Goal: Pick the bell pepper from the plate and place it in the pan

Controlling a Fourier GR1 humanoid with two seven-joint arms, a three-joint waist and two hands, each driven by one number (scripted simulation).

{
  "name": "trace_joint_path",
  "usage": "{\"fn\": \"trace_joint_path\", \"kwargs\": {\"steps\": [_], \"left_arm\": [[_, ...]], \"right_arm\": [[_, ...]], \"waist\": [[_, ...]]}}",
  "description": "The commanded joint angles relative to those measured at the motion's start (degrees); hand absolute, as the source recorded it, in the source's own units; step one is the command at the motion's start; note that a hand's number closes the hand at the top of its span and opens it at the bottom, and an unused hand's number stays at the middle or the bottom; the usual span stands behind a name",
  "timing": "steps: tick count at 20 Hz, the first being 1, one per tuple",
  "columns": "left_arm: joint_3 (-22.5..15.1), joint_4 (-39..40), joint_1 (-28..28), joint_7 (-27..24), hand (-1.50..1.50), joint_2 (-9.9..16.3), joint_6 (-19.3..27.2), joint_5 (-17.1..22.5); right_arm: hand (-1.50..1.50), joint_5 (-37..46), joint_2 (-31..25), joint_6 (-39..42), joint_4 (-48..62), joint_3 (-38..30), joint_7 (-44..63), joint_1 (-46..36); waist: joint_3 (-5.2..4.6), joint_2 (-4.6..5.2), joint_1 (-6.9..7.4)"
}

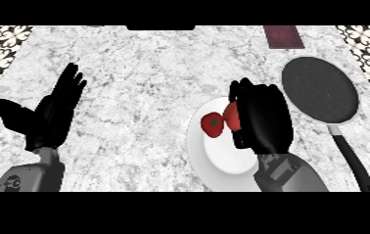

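A red tomato [213, 124] with a green stem spot lies on the left part of the white plate [217, 159], right of the counter's middle. My right hand [262, 116] is over the plate with its fingers curled round the red bell pepper beside the tomato, hiding part of it. The black round pan [319, 88] sits to the right of that hand, its handle [350, 154] running toward the lower right. At the left edge my left hand [54, 111] rests open, fingers up, away from everything.
A dark red rectangular object [282, 36] lies at the counter's far edge behind the pan. A black object [160, 28] shows at the top middle. Patterned tiles [13, 42] border both far corners of the grey marble counter.
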Motion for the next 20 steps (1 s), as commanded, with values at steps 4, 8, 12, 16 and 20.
{"fn": "trace_joint_path", "kwargs": {"steps": [4, 8, 12, 16, 20], "left_arm": [[-0.41, -2.36, 1.44, 0.4, 0.0, -1.47, 1.54, -1.22], [1.02, 3.46, -3.81, -0.54, 0.0, -0.46, 0.33, -0.82], [-1.01, 3.24, -1.57, -1.97, 0.0, -3.02, 1.71, -2.64], [1.3, -0.24, 1.39, -0.08, 0.0, 0.19, -1.98, 0.26], [0.58, -2.01, 0.4, 1.75, 0.0, -0.97, -0.47, -0.51]], "right_arm": [[1.5, 0.33, 1.3, 8.51, -11.55, -4.48, 3.54, -4.74], [1.5, -4.66, -2.11, 9.18, -9.75, -16.01, -0.4, -8.9], [1.5, -6.06, -4.43, 7.26, -8.71, -22.36, -1.42, -10.43], [1.5, -9.77, -9.53, 0.11, -4.24, -29.96, -8.84, -6.06], [1.5, -11.36, -11.66, -7.16, 5.93, -34.53, -13.92, -7.55]], "waist": [[0.03, 0.15, 0.49], [0.03, 0.31, 0.3], [0.03, 0.31, 0.36], [0.06, 0.28, 0.64], [0.05, 0.35, 0.79]]}}
